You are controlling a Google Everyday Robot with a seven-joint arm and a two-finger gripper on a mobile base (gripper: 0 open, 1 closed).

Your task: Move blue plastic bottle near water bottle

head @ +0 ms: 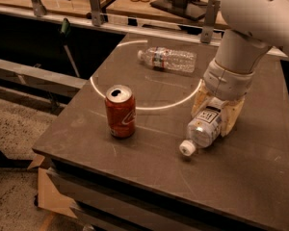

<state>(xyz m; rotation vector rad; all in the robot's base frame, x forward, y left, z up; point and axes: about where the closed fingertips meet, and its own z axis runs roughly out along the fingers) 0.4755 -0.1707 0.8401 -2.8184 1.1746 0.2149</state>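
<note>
The blue plastic bottle point(203, 127) lies on its side on the dark table point(149, 167), right of centre, with its wide white cap point(187, 148) pointing to the front left. My gripper point(212, 120) has come down over the bottle's upper half. One tan finger is on each side of the bottle, and the gripper is closing on it while it rests on the table. The water bottle point(167, 59), clear and ribbed with a red-and-blue band, lies on its side at the back of the table, well apart from the gripper.
A red soda can point(120, 111) stands upright at the front left of the table. A bright ring of light point(144, 105) crosses the tabletop. A rail with metal posts point(94, 4) runs behind the table. The table's right edge is close to the arm.
</note>
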